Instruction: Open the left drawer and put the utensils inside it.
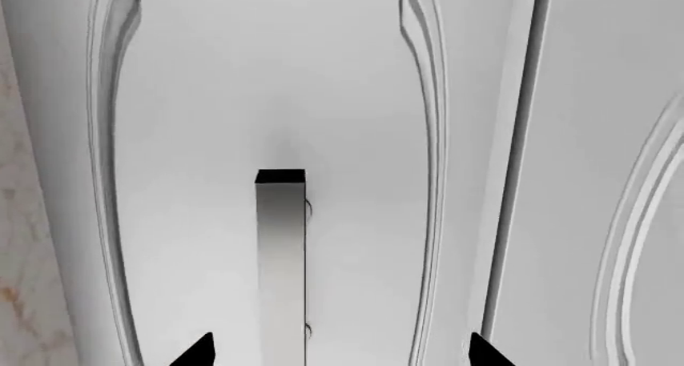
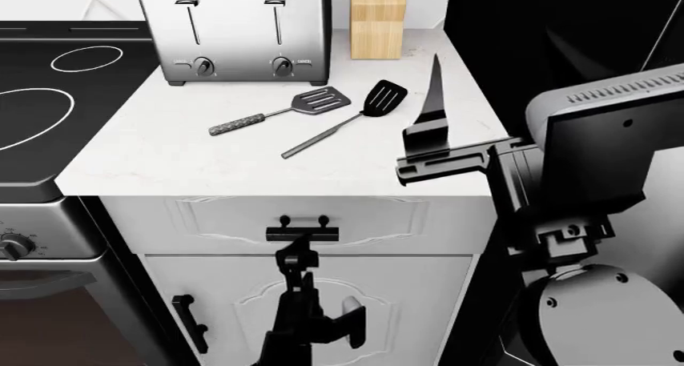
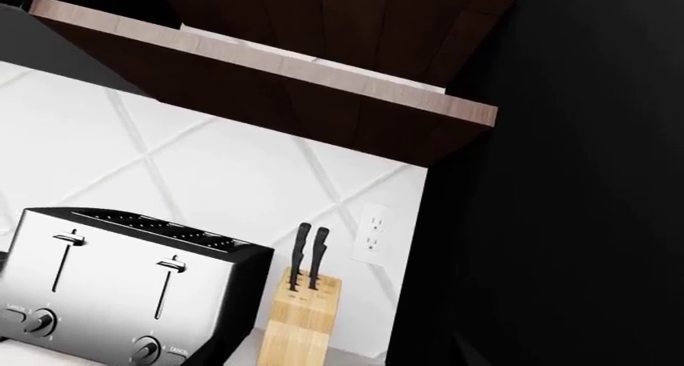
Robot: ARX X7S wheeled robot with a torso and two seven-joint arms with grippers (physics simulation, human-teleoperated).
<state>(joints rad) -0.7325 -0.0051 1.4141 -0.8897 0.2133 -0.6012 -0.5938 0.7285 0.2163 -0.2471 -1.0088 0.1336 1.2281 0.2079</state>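
Nearest in the head view, the left end effector [image 2: 303, 263] reaches up at the left drawer [image 2: 214, 222], its tip just under the black bar handle [image 2: 303, 234]. Only the left wrist view shows the spread: 2 black fingertips [image 1: 198, 351] stand apart on either side of the handle [image 1: 280, 254], not closed on it, with the drawer's curvy moulding running past on both sides. The drawer front sits flush under the bench's front edge, still shut.

The right end effector [image 2: 431, 122] hangs above the bench [image 2: 139, 150] near its right edge; its jaws are apart, and its own wrist view shows their dark tips at the bottom edge.

On the bench's middle lie the 2 utensils: the grey slotted spatula [image 2: 283, 110] and, just beside it toward the right edge, the black slotted spatula [image 2: 348, 119].

Along the back edge stand the toaster [image 2: 235, 30] and the knife block [image 2: 379, 22]. The right wrist view shows both and adds a wall outlet [image 3: 372, 231] and a wooden shelf [image 3: 320, 74].
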